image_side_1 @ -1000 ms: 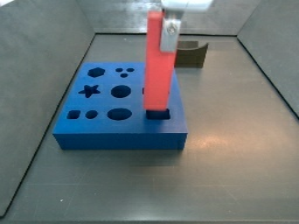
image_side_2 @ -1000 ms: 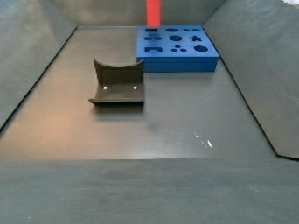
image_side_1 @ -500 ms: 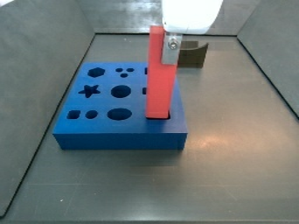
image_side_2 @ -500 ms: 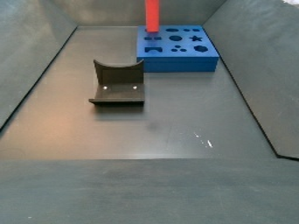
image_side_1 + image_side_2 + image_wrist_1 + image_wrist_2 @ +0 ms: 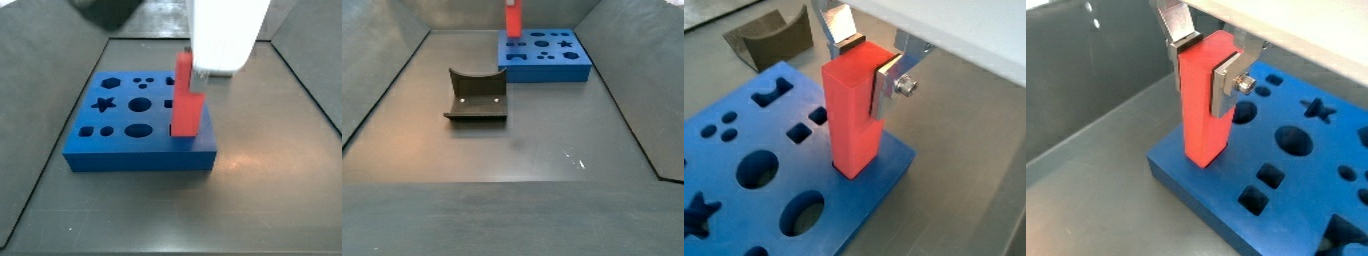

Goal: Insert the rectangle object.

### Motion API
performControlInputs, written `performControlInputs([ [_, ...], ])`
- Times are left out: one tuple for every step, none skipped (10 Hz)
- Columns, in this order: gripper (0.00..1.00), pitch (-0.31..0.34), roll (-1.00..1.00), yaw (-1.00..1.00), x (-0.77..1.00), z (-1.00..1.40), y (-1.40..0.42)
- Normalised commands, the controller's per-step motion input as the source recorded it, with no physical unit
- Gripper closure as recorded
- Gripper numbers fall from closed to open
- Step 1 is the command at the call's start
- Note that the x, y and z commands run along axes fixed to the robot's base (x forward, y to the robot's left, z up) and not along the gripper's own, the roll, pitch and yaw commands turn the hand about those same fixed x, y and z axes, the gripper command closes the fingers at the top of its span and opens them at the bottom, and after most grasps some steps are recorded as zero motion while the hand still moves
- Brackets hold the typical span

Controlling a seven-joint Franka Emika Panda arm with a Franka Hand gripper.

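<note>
Red-pink bar (image 5: 855,115) upright, clamped near top between gripper (image 5: 869,62) plates. Lower end sunk into slot at edge of blue block (image 5: 764,180). Insertion partly done, judged from visible bar length. Remaining: seat fully, release. Dark curved piece (image 5: 476,95) lies apart, untouched.

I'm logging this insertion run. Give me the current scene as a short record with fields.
pincer: over the blue block, shut on the red bar
red bar: upright, lower end in a hole near the block's edge
blue block: flat on the floor, other shaped holes empty
dark curved piece: on the floor, apart from the block
</note>
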Motion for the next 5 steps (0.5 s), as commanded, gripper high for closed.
performControlInputs([
  [1.0,-0.064,0.09,0.0,0.07,-0.49,-0.12],
  [1.0,-0.077,0.0,0.0,0.03,-0.43,-0.01],
  [1.0,-0.156,-0.02,0.0,0.0,-0.24,0.0],
  [1.0,-0.023,-0.04,-0.02,0.03,-0.1,0.06],
  [1.0,0.0,0.0,0.0,0.0,0.0,0.0],
])
